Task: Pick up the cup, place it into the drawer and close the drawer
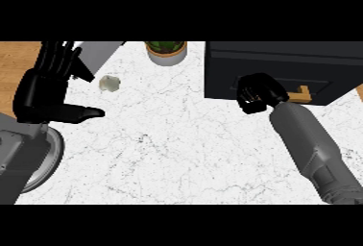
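Observation:
The dark drawer unit (284, 62) stands at the upper right of the white marble counter (177, 144), its front carrying a wooden handle (305, 93). My right hand (259, 93) is pressed against that front just left of the handle, fingers curled, with nothing visible in them. The drawer front looks flush with the unit. No cup shows plainly; a small pale lumpy object (110, 83) lies on the counter at the upper left. My left hand (44, 91) rests open at the left, fingers up and thumb pointing right, close to that object without touching it.
A white round pot with green in it (166, 52) stands at the back centre. A grey slanted slab (96, 54) lies behind the left hand. A round grey rim (48, 161) shows under the left forearm. Wood surface (14, 62) borders the counter at left.

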You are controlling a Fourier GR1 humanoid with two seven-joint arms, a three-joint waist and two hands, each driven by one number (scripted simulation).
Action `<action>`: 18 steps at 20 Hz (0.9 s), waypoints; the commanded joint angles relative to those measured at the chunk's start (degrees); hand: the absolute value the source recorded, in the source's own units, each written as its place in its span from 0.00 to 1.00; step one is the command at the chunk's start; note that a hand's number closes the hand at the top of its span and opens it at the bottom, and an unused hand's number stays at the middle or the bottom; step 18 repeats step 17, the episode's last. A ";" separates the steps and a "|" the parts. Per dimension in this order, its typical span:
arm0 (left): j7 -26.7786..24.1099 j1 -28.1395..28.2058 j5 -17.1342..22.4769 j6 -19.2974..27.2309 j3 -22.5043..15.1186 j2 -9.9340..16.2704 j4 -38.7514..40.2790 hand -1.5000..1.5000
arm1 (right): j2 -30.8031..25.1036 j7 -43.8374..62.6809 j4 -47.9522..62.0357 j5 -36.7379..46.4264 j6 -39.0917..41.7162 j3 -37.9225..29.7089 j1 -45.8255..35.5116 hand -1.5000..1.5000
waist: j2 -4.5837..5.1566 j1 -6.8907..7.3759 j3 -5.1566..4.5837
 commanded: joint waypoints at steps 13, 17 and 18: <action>-0.10 0.20 0.15 -3.57 -1.21 -2.18 -0.19 0.00 | -7.09 -2.42 6.89 -5.33 1.72 -7.56 -7.16 1.00 | 2.41 2.93 0.40; -0.75 0.88 -0.49 -2.93 -1.71 -3.19 -0.63 0.00 | -6.90 -3.05 7.88 -4.86 1.34 -7.17 -6.19 1.00 | 2.33 3.21 0.39; -0.75 0.88 -0.49 -2.93 -1.71 -3.19 -0.63 0.00 | -6.90 -3.05 7.88 -4.86 1.34 -7.17 -6.19 1.00 | 2.33 3.21 0.39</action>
